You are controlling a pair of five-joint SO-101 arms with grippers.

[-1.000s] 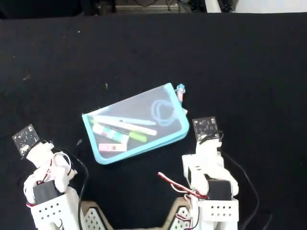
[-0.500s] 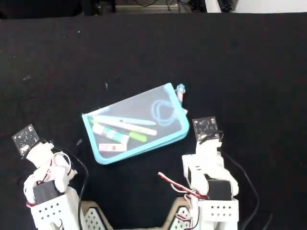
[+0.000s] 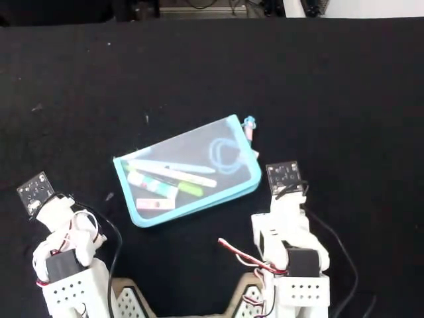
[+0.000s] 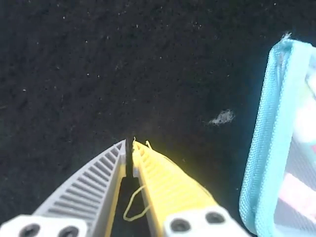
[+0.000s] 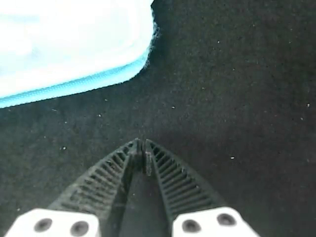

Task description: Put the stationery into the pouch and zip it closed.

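Pouch [image 3: 187, 171] is lying flat on the table [image 3: 331, 99], just ahead of both arms, with stationery [image 3: 169, 180] showing inside it. Zip is looking closed, hard to confirm. Left gripper [image 4: 131, 144] and right gripper [image 5: 143, 143] are sitting with fingers pinched together, gripping nothing.

Pouch [image 3: 189, 169] turquoise, clear mesh; table [image 3: 331, 86] black.

Pouch [image 3: 199, 142] mid table [image 3: 331, 86], stationery [image 3: 172, 174] inside; left arm [image 3: 63, 245] off left end, right arm [image 3: 288, 232] before right end.
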